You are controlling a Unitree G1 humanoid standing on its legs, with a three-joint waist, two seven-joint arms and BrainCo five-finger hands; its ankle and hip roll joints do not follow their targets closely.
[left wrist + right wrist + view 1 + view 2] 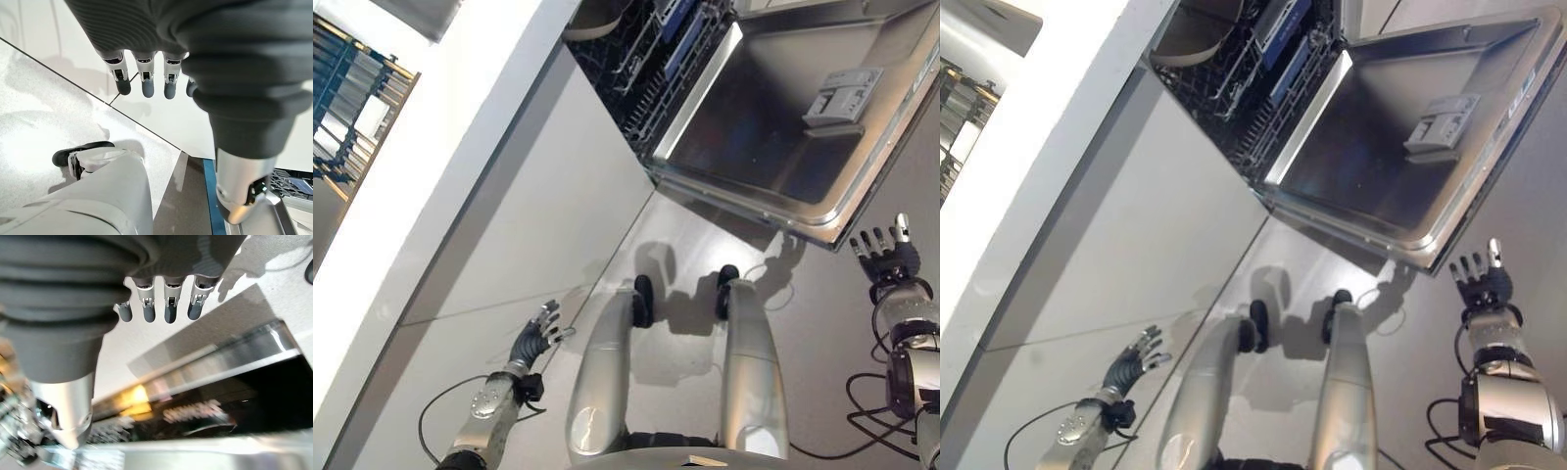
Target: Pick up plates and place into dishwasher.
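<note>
A pale plate [1197, 37] sits in the dark wire rack [1253, 88] inside the dishwasher [1351, 147], at the far end of the rack from the lowered door [1400, 157], so I judge at least one plate already loaded; how it is seated I cannot tell. Blue items stand in the rack nearer the door. I can see no other plate waiting anywhere around the dishwasher.

My right hand [889, 257] hangs just off the outer corner of the door, fingers straight and relaxed, holding nothing. My left hand [536, 338] is well apart from the dishwasher, low beside the white cabinet front [538, 206], fingers likewise loose and empty.

With both hands free and the door still down, I take this as a pause between plates: either another must be fetched from somewhere beyond the dishwasher, or loading is finished.
</note>
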